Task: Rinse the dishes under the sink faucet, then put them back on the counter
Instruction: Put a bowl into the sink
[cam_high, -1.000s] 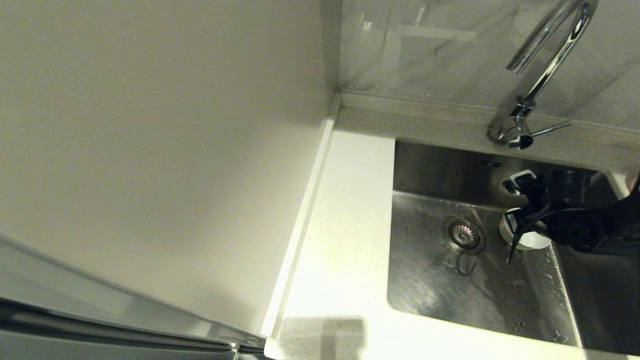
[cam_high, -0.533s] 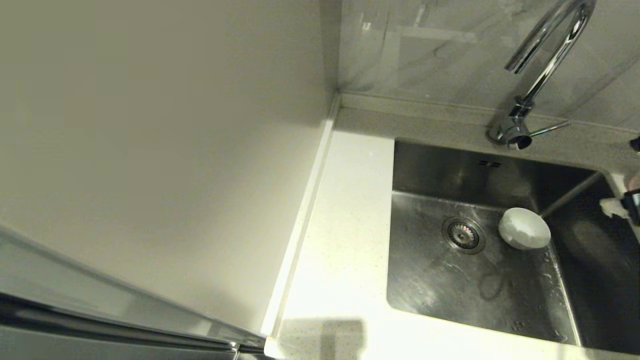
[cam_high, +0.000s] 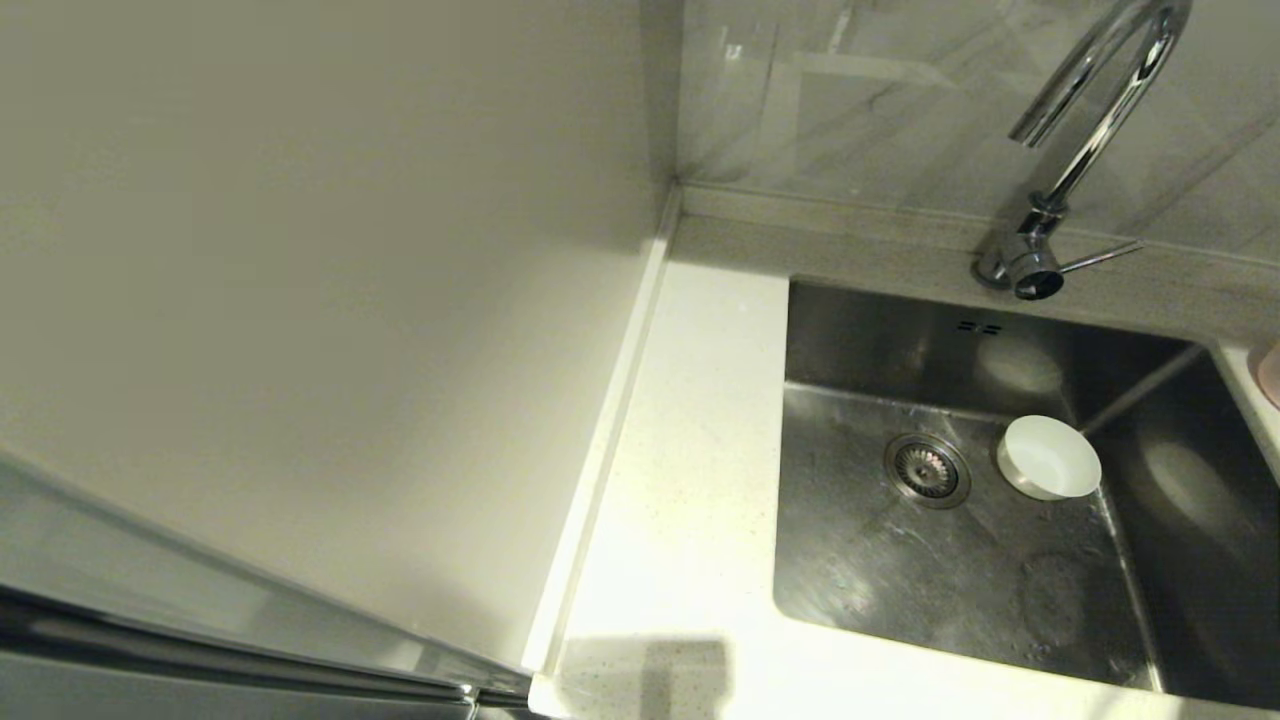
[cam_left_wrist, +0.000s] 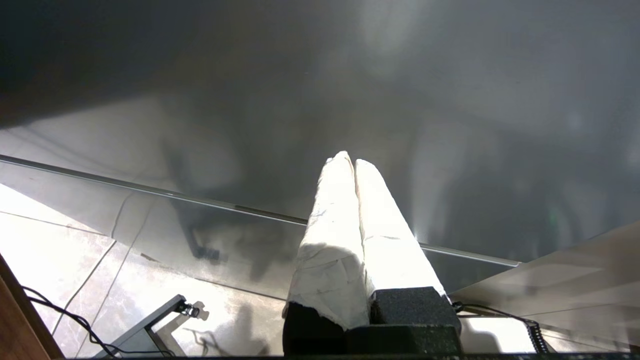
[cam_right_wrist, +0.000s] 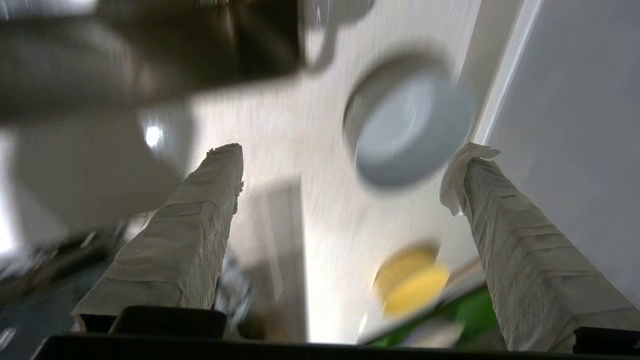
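Observation:
A white bowl (cam_high: 1048, 457) lies alone on the sink (cam_high: 900, 580) floor, just right of the drain strainer (cam_high: 927, 468). The chrome faucet (cam_high: 1095, 95) arches above the sink's back edge, and no water shows. A pink bowl (cam_high: 1268, 372) peeks in at the right edge on the counter (cam_high: 690, 450). Neither arm shows in the head view. In the right wrist view my right gripper (cam_right_wrist: 347, 150) is open and empty above the counter (cam_right_wrist: 300, 210), with a pale bluish bowl (cam_right_wrist: 407, 127) beyond its fingertips. My left gripper (cam_left_wrist: 350, 160) is shut and parked low.
The faucet's side lever (cam_high: 1100, 258) points right. A plain wall panel (cam_high: 320, 300) stands left of the counter strip. In the right wrist view a yellow round object (cam_right_wrist: 412, 280) and something green (cam_right_wrist: 470, 310) sit on the counter near the bluish bowl.
My right gripper let go of the white bowl in the sink, opened, and drew back to the right out of the head view. The bowl stays by the drain.

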